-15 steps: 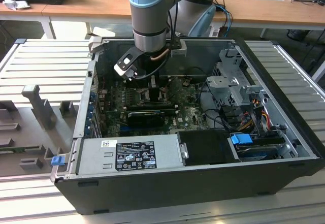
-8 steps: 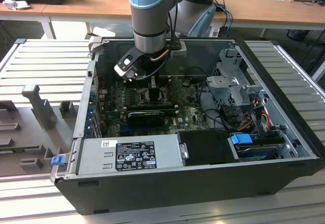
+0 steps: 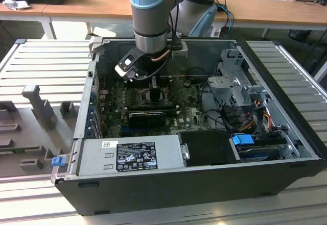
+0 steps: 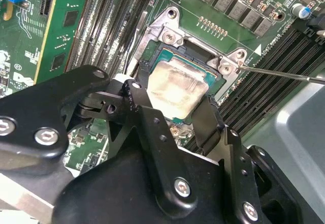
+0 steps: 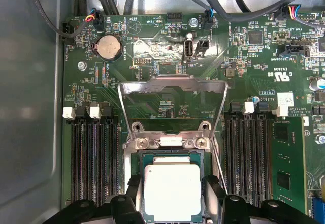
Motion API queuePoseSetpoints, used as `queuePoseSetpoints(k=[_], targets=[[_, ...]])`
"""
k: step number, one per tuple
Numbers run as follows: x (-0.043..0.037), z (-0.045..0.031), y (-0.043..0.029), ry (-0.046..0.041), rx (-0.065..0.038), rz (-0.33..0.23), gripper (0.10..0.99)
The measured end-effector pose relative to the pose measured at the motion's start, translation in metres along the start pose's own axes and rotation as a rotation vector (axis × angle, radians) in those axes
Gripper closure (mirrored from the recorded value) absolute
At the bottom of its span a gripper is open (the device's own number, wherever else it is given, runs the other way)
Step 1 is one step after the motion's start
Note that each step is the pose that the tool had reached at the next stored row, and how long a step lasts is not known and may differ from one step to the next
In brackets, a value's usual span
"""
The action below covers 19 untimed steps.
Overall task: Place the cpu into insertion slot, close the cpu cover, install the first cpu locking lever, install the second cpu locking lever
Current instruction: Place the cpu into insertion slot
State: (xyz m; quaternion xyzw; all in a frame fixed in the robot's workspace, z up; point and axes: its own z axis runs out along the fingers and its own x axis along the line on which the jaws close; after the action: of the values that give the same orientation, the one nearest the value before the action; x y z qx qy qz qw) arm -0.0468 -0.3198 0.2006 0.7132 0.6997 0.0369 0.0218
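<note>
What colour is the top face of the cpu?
Pale silvery-beige; the cpu shows best in the first wrist view.

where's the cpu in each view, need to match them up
exterior view: beneath the arm's wrist, over the green board.
first wrist view: the cpu lies in the insertion slot, at the gripper.
second wrist view: the cpu in the slot, by the gripper.
shared landmark: the green board.
</note>
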Motion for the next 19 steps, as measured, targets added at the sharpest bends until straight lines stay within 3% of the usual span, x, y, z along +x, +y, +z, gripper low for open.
queuePoseSetpoints(k=[7,13,16,18,19], targets=[[0.0003,-0.0111,0.0009,0.0002,0.000,0.000,0.482],[0.0004,-0.0154,0.0013,0.0002,0.000,0.001,0.498],[0.0004,-0.0163,0.0014,0.0002,0.000,0.001,0.749],[0.0004,-0.0167,0.0014,0.0001,0.000,0.001,0.871],[0.0004,-0.0169,0.0014,0.0001,0.000,0.001,0.871]])
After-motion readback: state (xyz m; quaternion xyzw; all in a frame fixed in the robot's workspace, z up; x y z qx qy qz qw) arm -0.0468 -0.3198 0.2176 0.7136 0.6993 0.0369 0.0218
